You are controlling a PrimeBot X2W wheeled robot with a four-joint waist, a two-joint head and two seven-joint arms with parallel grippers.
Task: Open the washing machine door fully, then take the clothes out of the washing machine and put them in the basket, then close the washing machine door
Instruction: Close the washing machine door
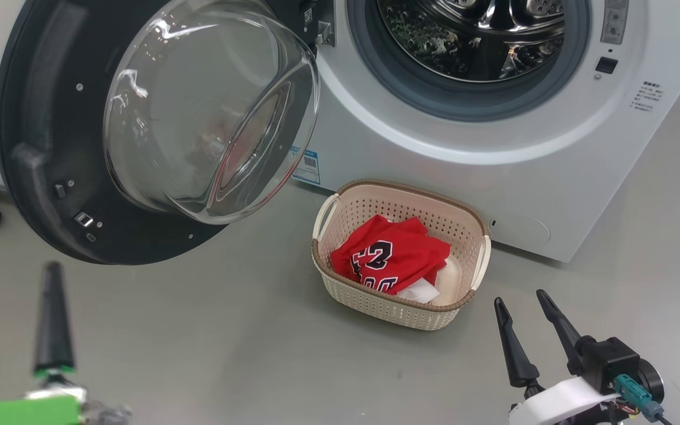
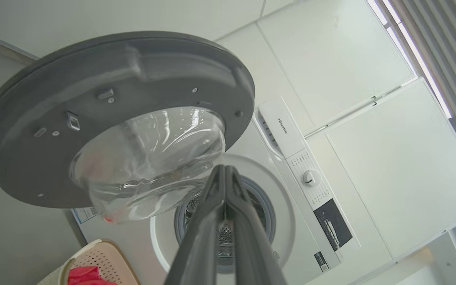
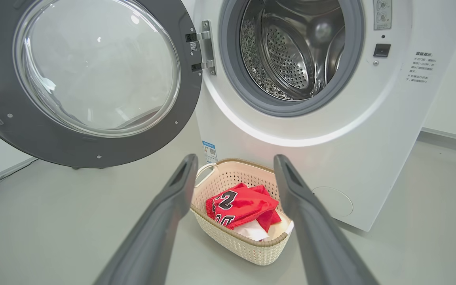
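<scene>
The red jersey (image 1: 390, 257) sits in the basket (image 1: 387, 310) by the washing machine (image 1: 434, 171), whose door (image 1: 39, 147) is open; left gripper (image 2: 225, 169) pinched together, right gripper (image 1: 520, 298) spread wide.

Red clothes (image 1: 392, 255) in basket (image 1: 340, 289), door (image 1: 33, 147) open

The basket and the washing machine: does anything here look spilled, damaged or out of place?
Nothing stands out. The basket stands upright on the floor before the washing machine, the clothes crumpled inside it, nothing spilled around. The washing machine door hangs open; the visible part of the drum looks empty.
</scene>
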